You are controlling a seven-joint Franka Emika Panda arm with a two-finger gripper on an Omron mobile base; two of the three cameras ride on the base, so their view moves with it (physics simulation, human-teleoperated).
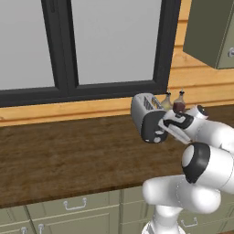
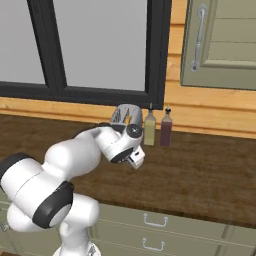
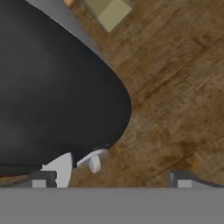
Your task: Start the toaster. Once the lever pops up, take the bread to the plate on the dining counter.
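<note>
1. Far left and along the back, a dark-framed window [image 1: 68, 45] runs above the wooden tabletop [image 1: 55, 151]; that stretch of wood is bare, so I judge nothing there concerns me.
2. The toaster [image 1: 147, 116] stands toward the far side of the tabletop, below the window's right corner, with its dark end face turned my way. I judge it sits like that so the lever on that face can be reached from the front.
3. My pincer [image 1: 161, 129] is pressed up close against that dark face, low on it. In the hand view the dark rounded face takes the left half and a small pale lever [image 3: 94, 159] sits just beside my left fingertip [image 3: 41, 179].
4. My jaws stand wide apart and hold nothing. I judge they are spread so one finger can catch the lever and push it, not to grasp it.
5. The bread I cannot make out clearly; a tan glint shows in the toaster's top slots [image 2: 129, 118] in the right base view, so I take it to be inside.
6. Right of the toaster, two bottles [image 2: 157, 129] stand close together near the wall, just clear of my wrist.
7. Far right, a pale green cabinet [image 2: 222, 40] hangs above.
</note>
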